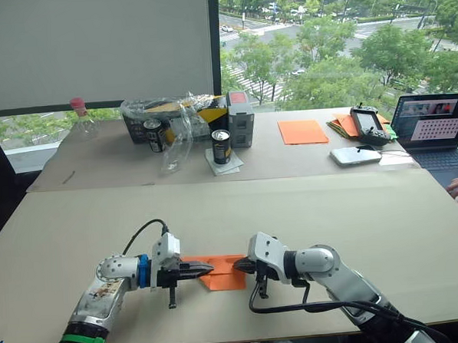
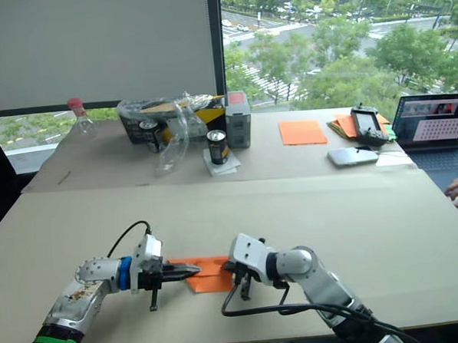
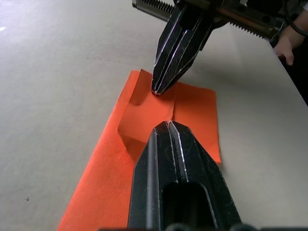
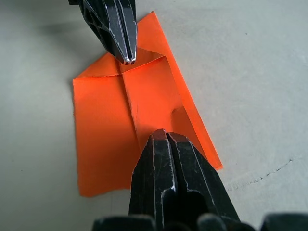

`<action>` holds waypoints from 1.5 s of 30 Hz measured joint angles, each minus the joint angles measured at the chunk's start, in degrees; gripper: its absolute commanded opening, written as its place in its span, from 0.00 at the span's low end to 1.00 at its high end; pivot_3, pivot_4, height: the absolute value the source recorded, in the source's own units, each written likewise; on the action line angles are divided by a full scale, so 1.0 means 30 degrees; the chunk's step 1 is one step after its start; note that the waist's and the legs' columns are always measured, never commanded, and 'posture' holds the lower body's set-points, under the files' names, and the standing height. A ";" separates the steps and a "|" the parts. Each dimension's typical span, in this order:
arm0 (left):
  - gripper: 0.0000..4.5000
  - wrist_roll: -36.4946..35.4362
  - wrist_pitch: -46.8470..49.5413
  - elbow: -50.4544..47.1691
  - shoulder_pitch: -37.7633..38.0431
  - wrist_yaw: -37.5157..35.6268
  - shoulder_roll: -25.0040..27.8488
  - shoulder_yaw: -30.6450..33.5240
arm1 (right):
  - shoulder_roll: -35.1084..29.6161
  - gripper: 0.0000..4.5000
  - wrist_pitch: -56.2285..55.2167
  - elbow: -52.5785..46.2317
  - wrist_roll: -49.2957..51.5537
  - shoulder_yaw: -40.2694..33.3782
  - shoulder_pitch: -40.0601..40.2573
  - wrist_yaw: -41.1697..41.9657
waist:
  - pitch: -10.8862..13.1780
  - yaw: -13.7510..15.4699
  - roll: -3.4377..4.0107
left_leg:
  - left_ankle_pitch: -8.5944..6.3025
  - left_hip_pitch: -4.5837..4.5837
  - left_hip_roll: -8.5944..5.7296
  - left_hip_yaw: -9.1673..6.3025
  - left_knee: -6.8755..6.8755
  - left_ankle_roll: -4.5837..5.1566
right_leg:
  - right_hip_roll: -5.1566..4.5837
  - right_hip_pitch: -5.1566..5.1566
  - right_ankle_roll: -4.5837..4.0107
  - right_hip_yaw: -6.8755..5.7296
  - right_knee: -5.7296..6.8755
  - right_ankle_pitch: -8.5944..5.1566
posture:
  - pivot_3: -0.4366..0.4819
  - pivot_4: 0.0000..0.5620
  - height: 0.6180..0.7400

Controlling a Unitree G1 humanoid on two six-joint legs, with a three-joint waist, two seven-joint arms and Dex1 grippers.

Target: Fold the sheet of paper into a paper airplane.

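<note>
Partway through: paper (image 1: 221, 270) has several folds already. Left gripper (image 1: 200, 272) and right gripper (image 1: 240, 268), fingers pressed together, hold it flat.

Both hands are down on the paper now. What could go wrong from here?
1. The left hand and right hand point at each other with closed fingers over the paper; closing in further could make them collide.
2. Tips pressing on thin paper may drag or tear it if either hand slides.
3. One folded flap stands slightly raised; a sideways push could crease it crooked.
</note>
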 measured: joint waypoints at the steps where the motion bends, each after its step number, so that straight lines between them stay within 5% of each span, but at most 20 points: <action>1: 0.00 0.0144 -0.0309 0.0217 -0.0044 -0.0026 0.0013 -0.0058 | 0.0000 0.00 0.0000 0.0001 0.0000 -0.0003 0.0009 -0.0003 | -0.0001 0.0009 0.0000 | 0.0000 0.0002 0.0001 0.0001 0.0000 0.0000 | 0.0000 0.0002 -0.0001 0.0000 0.0000 0.0000 | 0.48 0.27 0.79; 15: 0.00 0.1261 0.0525 0.0967 -0.1174 0.0335 0.0454 -0.1601 | -0.0005 0.00 -0.0003 0.0356 -0.0015 0.0167 0.0065 -0.0313 | -0.0116 0.0040 0.0151 | -0.0008 0.0268 0.0014 0.0009 -0.0014 0.0000 | 0.0000 0.0264 -0.0135 -0.0001 -0.0013 -0.0106 | 0.48 0.27 0.79; 32: 0.00 0.3386 -0.2237 0.0230 -0.1398 0.2216 -0.0482 -0.2811 | -0.0036 0.00 -0.0011 0.0370 -0.0152 0.0163 0.0006 -0.0349 | -0.0151 0.0138 0.0164 | -0.0012 0.0276 0.0015 0.0005 -0.0015 -0.0005 | 0.0012 0.0296 -0.0022 0.0005 -0.0016 -0.0048 | 0.48 0.27 0.79; 39: 0.00 0.1767 -0.0624 0.0092 -0.1094 0.1980 -0.0840 -0.2102 | -0.0020 0.00 -0.0012 0.0291 -0.0147 0.0230 0.0004 -0.0347 | -0.0110 0.0070 0.0128 | -0.0012 0.0266 0.0023 0.0002 -0.0015 -0.0006 | 0.0013 0.0269 -0.0080 0.0000 -0.0018 -0.0082 | 0.48 0.27 0.79; 45: 0.00 -0.1887 0.3282 0.0049 -0.1498 0.1732 -0.0069 0.0890 | 0.0116 0.00 -0.0014 0.0014 -0.0052 0.0029 -0.0191 -0.0361 | 0.0027 -0.0044 -0.0001 | -0.0007 0.0088 0.0070 -0.0007 -0.0015 -0.0005 | 0.0071 0.0055 -0.0014 -0.0010 0.0014 -0.0033 | 0.48 0.27 0.79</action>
